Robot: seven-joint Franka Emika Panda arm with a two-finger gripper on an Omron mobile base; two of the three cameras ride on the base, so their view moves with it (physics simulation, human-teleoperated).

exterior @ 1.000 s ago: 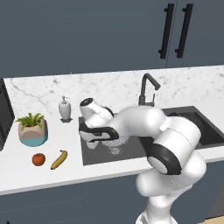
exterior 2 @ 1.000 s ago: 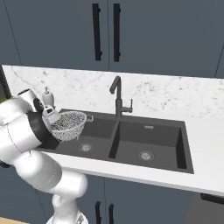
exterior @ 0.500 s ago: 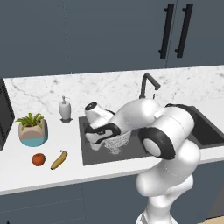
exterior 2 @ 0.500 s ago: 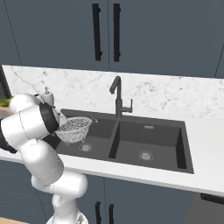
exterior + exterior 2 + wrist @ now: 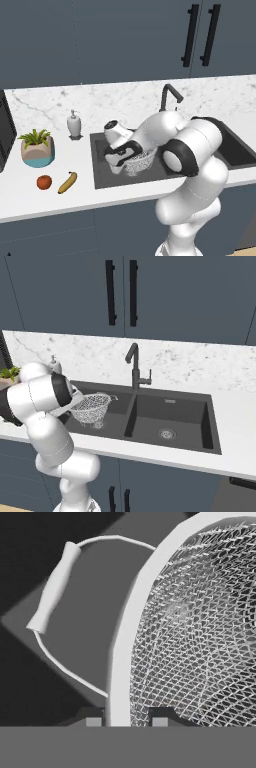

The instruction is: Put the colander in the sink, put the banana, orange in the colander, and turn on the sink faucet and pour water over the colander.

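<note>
The colander is a silvery mesh bowl, tilted low in the left basin of the dark sink. My gripper is shut on its rim; in the hand view the white rim runs between the fingertips of the gripper, with the mesh of the colander to the right and a wire side handle to the left. The banana and the orange lie on the counter left of the sink. The sink faucet stands behind the basins.
A white soap dispenser stands behind the sink's left corner. A potted plant sits further left, just behind the fruit. Dark cabinets hang above the marble backsplash. My own arm spans the left basin.
The arm has carried the colander a little rightwards and down, deeper into the left basin. The grip on the rim has stayed shut. Fruit has not moved.
</note>
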